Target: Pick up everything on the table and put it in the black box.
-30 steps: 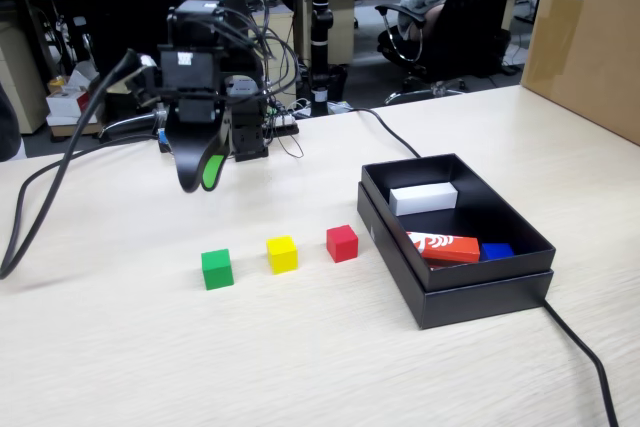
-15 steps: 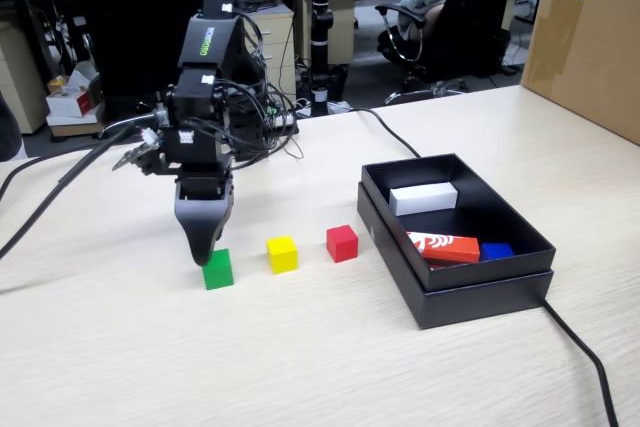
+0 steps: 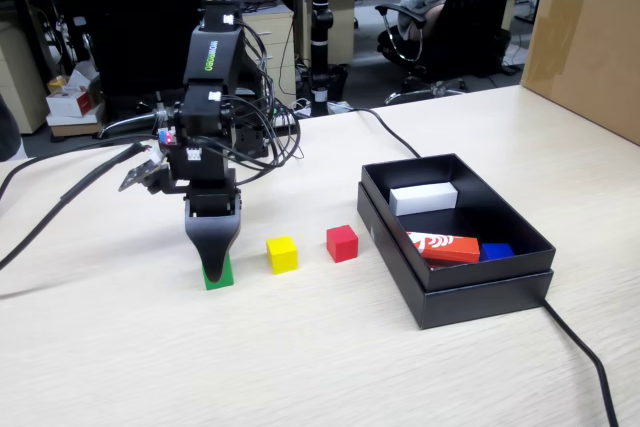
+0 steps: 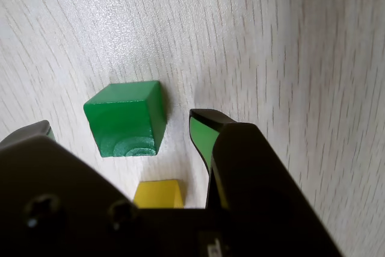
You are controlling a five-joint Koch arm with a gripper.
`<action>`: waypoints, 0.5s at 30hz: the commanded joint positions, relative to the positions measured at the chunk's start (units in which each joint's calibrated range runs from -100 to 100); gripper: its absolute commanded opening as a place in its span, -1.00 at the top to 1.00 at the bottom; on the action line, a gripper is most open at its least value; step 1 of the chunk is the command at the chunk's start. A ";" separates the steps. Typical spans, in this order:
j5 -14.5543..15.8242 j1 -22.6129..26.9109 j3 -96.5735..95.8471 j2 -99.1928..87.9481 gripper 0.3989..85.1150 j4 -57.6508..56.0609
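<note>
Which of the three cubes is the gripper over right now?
The green cube, at the left end of the row in the fixed view; the open gripper straddles it, while yellow and red sit clear.

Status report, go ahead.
Gripper open, jaws either side of green cube, not closed on it. Yellow cube and red cube on table. Path to black box clear.

A white rectangular block point(image 3: 423, 198), a longer red-orange bar with white print point(image 3: 443, 246) and a small blue block point(image 3: 496, 251) lie well off to the right of the jaws in the fixed view; the blue block is just beside the bar's right end. A big brown cardboard carton point(image 3: 585, 35) stands farther right, at the back. A thin black cable point(image 3: 580, 352) trails toward the lower right corner. Black office chairs point(image 3: 470, 17) stand well behind the jaws.
</note>
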 commanded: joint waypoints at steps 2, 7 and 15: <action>-0.73 -0.15 4.24 0.32 -0.08 -0.25; -0.93 -0.10 4.33 1.69 -0.08 0.27; -1.37 -0.15 5.96 3.30 -0.12 0.36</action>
